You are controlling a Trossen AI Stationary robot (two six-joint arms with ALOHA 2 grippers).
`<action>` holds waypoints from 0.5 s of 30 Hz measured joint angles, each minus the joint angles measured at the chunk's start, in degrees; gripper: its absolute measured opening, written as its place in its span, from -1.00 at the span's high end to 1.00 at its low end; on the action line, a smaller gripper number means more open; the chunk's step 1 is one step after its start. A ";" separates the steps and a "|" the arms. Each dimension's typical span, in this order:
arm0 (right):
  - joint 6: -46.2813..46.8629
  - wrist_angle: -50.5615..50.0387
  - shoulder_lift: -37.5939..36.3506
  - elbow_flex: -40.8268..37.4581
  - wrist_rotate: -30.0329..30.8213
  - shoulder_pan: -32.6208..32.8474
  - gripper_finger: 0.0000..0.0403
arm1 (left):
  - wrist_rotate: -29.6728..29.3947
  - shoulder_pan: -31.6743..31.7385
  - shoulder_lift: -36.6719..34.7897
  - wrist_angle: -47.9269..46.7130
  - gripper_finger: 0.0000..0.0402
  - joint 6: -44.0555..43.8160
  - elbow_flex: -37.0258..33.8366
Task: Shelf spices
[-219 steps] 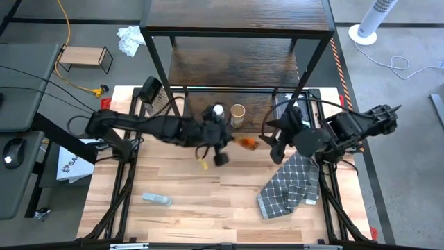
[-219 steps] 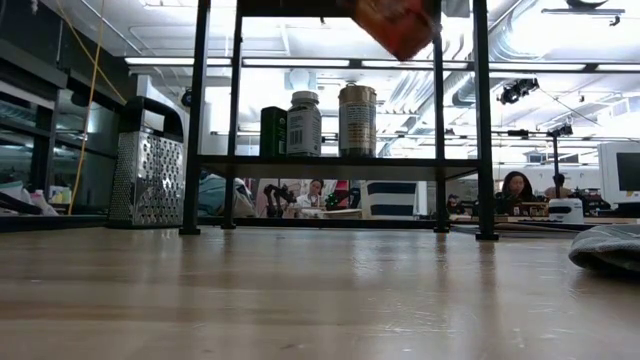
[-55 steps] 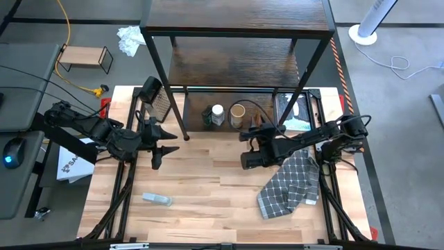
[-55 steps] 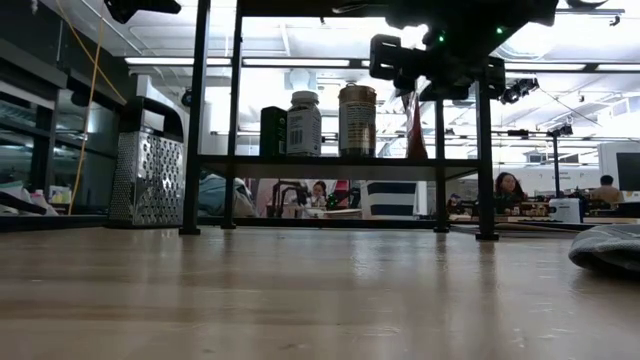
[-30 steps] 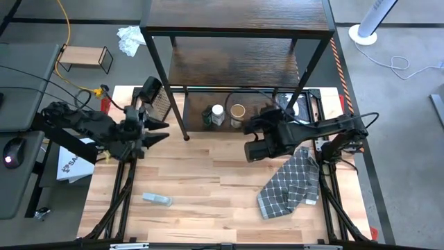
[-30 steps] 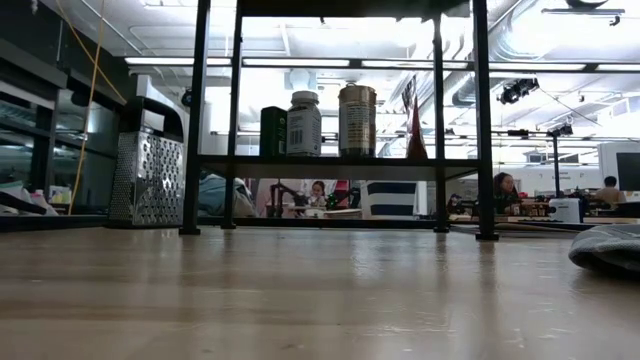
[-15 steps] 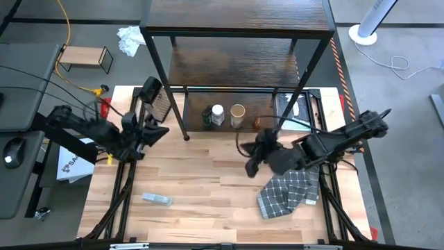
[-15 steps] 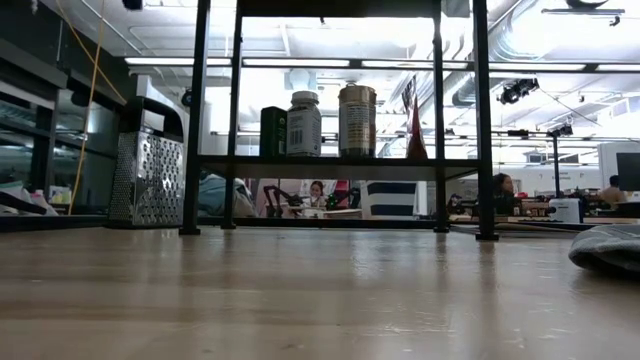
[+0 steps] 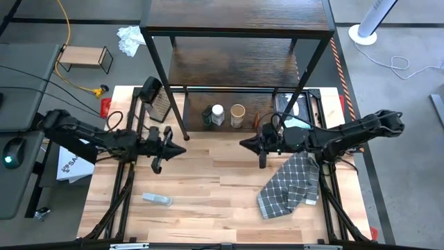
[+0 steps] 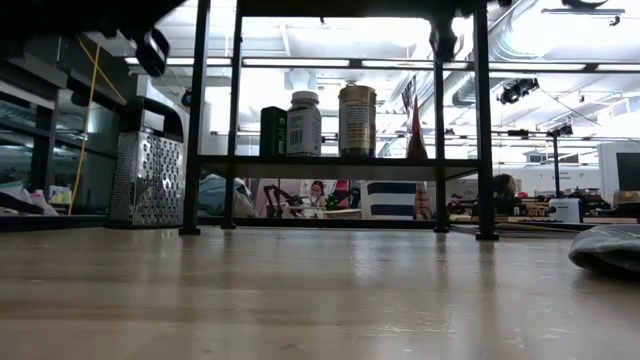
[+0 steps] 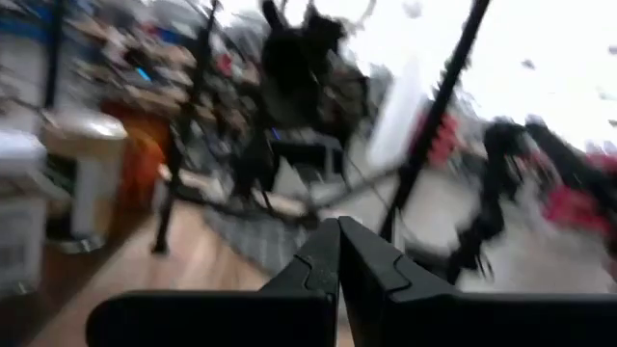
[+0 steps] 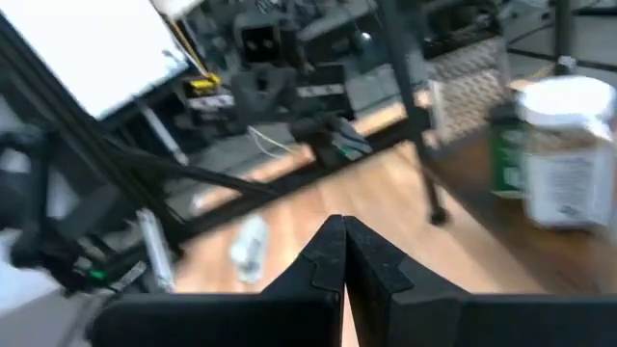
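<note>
You see a dark brown wood-grain shelf (image 9: 236, 66) in a thin black frame, a white-capped jar (image 10: 304, 124), a tan-lidded brown jar (image 10: 357, 121), a reddish-brown packet (image 10: 416, 132), a grey-and-white checked cloth (image 9: 291, 184), a silver grater (image 10: 146, 176), and a pale wood table (image 9: 208, 201).

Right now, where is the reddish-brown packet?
In the low view the packet stands on the shelf's lowest board, right of the tan-lidded jar, beside the frame post.

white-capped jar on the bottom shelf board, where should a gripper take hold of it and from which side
Grip the white-capped jar across its straight body below the cap, coming level from the table side. It stands upright between a dark jar and a tan-lidded brown jar, and the dark wood-grain shelf boards overhead block a top approach.
</note>
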 joint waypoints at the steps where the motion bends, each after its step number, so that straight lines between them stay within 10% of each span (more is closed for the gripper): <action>1: -1.05 -0.18 -0.59 -1.33 -0.39 -0.71 1.00 | 3.73 1.92 0.00 -1.26 1.00 0.00 -0.42; 8: -5.03 1.16 -3.21 -9.20 -0.71 -3.70 1.00 | 22.59 13.67 -0.08 -3.58 1.00 4.56 -4.00; 15: -10.38 14.30 -3.35 -18.37 0.33 -5.07 1.00 | 26.59 16.12 -0.18 -3.26 1.00 6.19 -9.10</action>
